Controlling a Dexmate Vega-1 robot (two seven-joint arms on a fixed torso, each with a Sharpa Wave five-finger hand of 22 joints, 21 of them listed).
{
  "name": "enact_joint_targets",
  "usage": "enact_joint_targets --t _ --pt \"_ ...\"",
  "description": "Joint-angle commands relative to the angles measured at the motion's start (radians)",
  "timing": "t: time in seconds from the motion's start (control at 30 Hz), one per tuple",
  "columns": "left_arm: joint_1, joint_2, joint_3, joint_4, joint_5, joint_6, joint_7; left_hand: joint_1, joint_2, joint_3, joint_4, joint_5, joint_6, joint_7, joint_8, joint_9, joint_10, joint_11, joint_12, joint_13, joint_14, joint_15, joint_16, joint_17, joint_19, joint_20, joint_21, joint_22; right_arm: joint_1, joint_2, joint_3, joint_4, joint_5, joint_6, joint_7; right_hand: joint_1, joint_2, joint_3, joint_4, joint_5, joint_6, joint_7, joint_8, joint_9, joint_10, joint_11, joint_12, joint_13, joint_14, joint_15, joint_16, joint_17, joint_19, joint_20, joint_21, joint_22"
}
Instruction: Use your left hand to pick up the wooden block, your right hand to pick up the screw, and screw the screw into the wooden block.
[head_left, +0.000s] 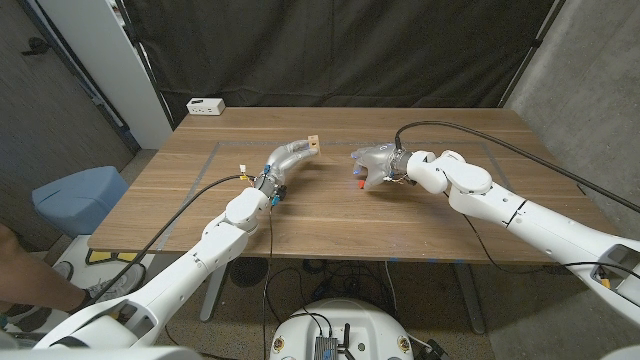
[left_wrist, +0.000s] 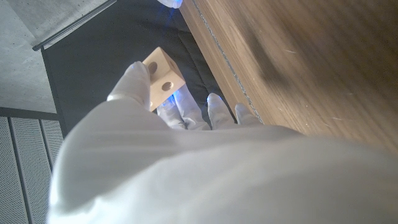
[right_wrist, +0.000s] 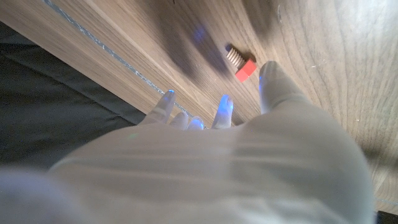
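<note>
Left hand (head_left: 288, 160) grips small pale wooden block w/ round hole (left_wrist: 163, 76) in its fingers (left_wrist: 135, 81), held above brown wooden counter (head_left: 450, 215). Right hand (head_left: 383, 165) has fingers spread, holding nothing, just beside red-headed screw (right_wrist: 242, 66) lying on counter.
</note>
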Motion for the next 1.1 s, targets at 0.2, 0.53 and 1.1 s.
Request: enact_joint_targets --t 0.2,0.53,1.1 --pt "-0.005 0.003 0.005 0.000 0.007 0.010 0.000 -0.001 0.010 -0.005 -0.002 0.008 0.003 0.002 0.006 0.002 -0.004 0.002 -0.004 0.003 -0.002 -0.076 0.004 0.002 -0.008 0.004 0.008 0.002 0.005 0.009 -0.011 0.030 -0.001 0.012 -0.014 0.017 -0.001 0.009 0.001 0.004 0.006 0.003 0.020 0.013 0.007 0.000 0.006 0.003 0.014 0.002 0.006 0.006 0.009 -0.004 -0.001 0.006" --pt "-0.015 -0.002 0.007 0.009 0.004 0.012 -0.008 0.000 0.011 -0.006 -0.002 0.009 0.004 0.000 0.007 0.002 -0.003 0.002 -0.007 0.005 -0.002 -0.074 0.004 0.001 -0.009 0.003 0.008 0.002 0.007 0.013 -0.016 0.044 0.004 0.011 -0.019 0.025 0.000 0.012 0.001 0.005 0.007 0.002 0.030 0.023 0.009 0.000 0.007 0.004 0.016 0.001 0.006 0.007 0.012 -0.006 -0.001 0.006" --pt "-0.019 -0.007 0.010 0.017 0.004 0.007 -0.010 -0.004 0.015 -0.010 0.001 0.011 0.005 0.004 0.008 0.001 -0.002 0.002 -0.012 0.007 -0.003 -0.073 0.004 0.001 -0.009 0.006 0.009 0.002 0.015 0.018 -0.022 0.051 0.012 0.009 -0.016 0.031 -0.002 0.015 0.004 0.005 0.031 0.002 0.062 0.043 0.016 0.000 0.009 0.005 0.018 0.001 0.006 0.010 0.016 -0.007 -0.001 0.006"
